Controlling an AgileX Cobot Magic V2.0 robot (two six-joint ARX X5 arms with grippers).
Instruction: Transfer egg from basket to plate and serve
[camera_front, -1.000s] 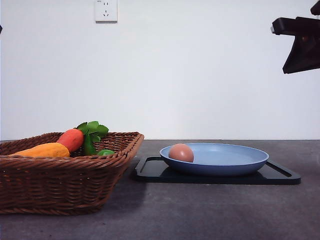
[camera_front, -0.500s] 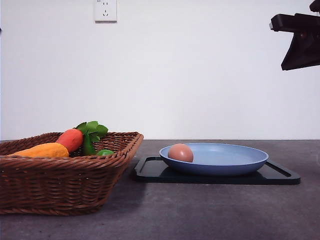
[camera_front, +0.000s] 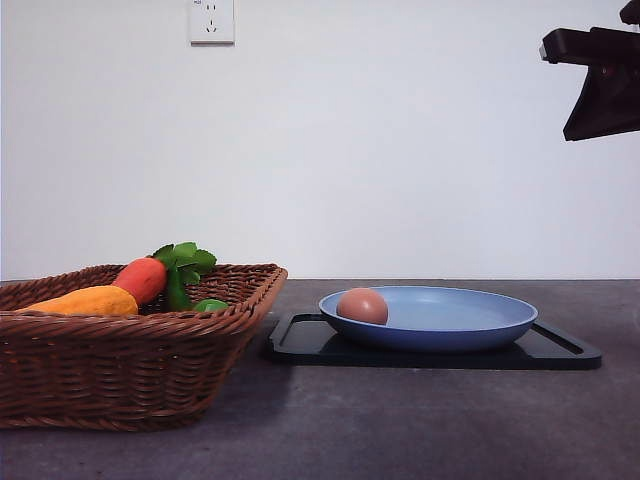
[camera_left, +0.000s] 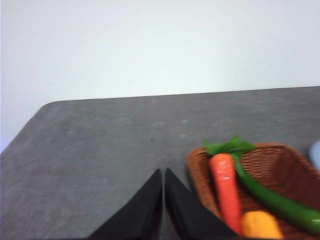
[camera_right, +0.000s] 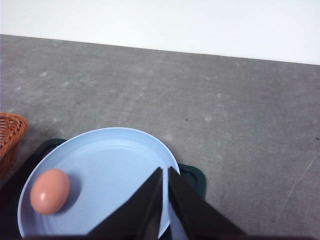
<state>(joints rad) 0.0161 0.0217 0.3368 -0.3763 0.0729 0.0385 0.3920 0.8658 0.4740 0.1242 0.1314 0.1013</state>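
On the light-blue plate (camera_front: 470, 318) we can see the egg (camera_front: 362, 305) resting near its left side, and the plate sits on a flat black tray (camera_front: 565, 350). Our basket (camera_front: 120, 370) stands just beside the tray on the gray surface (camera_front: 400, 430), with a carrot (camera_front: 142, 279) and other vegetables inside. We think the moving part is done and the serving part is what comes next.

Our right tool (camera_right: 165, 175) hangs high above the plate with its fingers pressed together, holding nothing. Our left tool (camera_left: 163, 177) is closed tight and empty too, high above the table.

For the next move, we think a tool must open, come down, and take hold of the tray or plate rim without bumping the egg.
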